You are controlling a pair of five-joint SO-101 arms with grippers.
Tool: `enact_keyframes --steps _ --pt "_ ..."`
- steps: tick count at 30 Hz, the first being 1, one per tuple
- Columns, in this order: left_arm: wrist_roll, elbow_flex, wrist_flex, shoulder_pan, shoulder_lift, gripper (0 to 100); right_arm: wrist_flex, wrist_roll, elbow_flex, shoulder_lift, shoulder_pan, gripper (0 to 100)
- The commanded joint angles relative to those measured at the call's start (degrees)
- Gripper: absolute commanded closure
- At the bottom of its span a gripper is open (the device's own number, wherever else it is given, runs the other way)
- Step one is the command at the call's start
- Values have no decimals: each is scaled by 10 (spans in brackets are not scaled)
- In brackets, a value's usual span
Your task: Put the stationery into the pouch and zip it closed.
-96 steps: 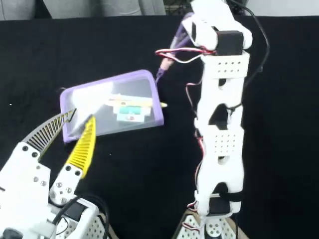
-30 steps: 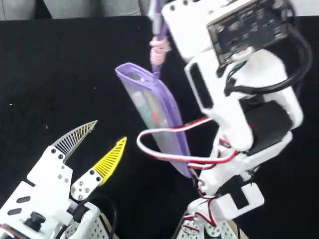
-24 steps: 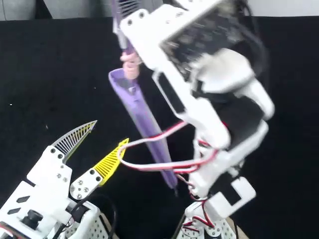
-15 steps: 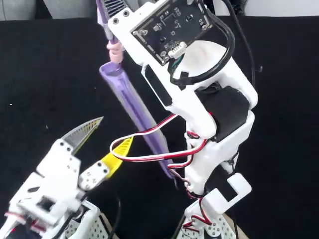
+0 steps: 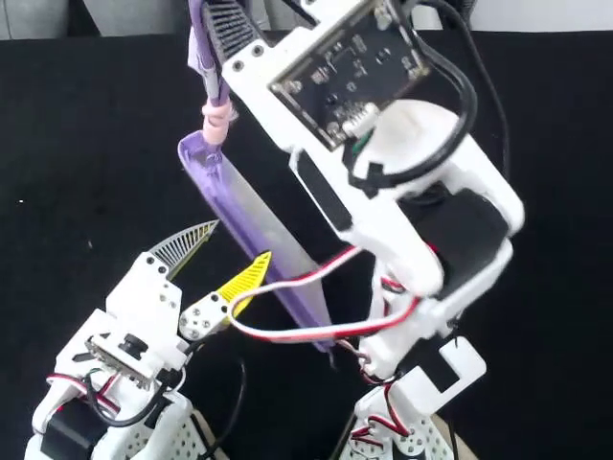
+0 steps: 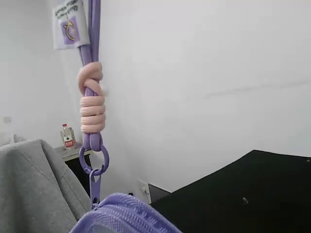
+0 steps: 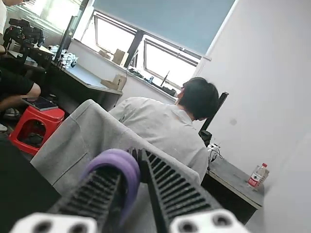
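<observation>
Pouch [image 5: 259,240]: hanging slantwise from upper left toward the middle of the high view, above the desk [image 5: 86,134], slung by its purple strap [image 5: 209,81]. Clenched on that strap at the top edge: right claw [image 5: 213,34]. Spread wide and empty at lower left, just beside the pouch's low end: left claw [image 5: 225,259]. Might slip out between the ribbed fingers under the load, swing against the yellow finger, or snag on the red and white wires [image 5: 287,333] draped across. Cannot tell whether zipped; if not, could spill stationery.
</observation>
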State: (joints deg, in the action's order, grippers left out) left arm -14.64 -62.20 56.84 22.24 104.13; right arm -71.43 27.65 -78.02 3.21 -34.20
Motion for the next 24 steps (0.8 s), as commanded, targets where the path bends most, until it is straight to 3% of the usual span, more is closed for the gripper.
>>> enact_keyframes --steps 1,8,21,24 --pt "6 2 -12 -35 0 762 -32 4 -46 -37 -11 987" --pt "6 -5 -17 -90 0 762 -113 4 -118 -52 -11 987" --pt "6 22 -11 -85 1 762 -185 4 -175 -47 -11 987" --pt "6 63 27 -85 1 762 -184 4 -174 -47 -11 987"
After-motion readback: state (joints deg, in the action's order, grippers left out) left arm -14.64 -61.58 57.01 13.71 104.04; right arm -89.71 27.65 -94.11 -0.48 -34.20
